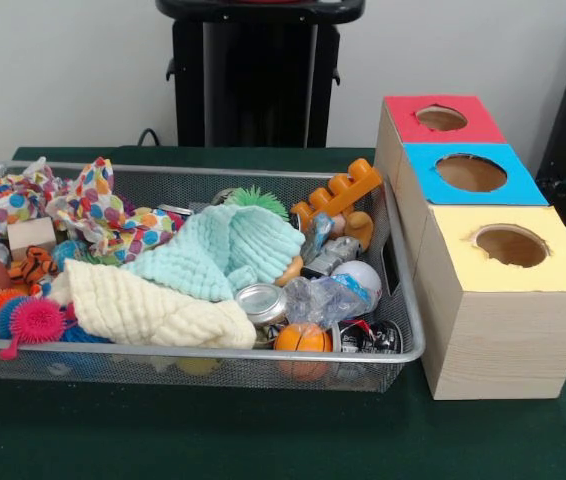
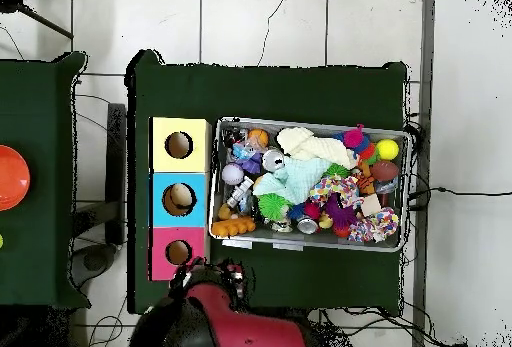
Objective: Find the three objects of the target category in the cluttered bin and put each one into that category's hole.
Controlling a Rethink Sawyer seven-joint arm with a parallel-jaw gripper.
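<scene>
We are looking at a wire mesh bin (image 1: 403,330) sitting full on the green table (image 1: 263,440), with a row of three boxes just beside it: the red box (image 1: 441,122), the blue box (image 1: 473,175) and the yellow box (image 1: 508,250), each with a round hole in its top; in the overhead view something pale is already lying inside the blue box's hole, while the other two holes are showing nothing we can make out.

The target category is not given to us, so we are not naming the three objects; what we are seeing are candidates only, such as the small orange ball (image 1: 301,338), the metal can (image 1: 261,302) and the orange toy (image 1: 338,195), all lying at the bin's end nearest the boxes, beside the mint cloth (image 1: 223,250) and the cream cloth (image 1: 143,310).

The red arm (image 2: 235,328) is showing only at the table's edge by the red box, clear of the bin; the bin is lying close beside it. We cannot tell how the gripper is standing or whether it is carrying anything; we are judging it is touching nothing in the bin.
</scene>
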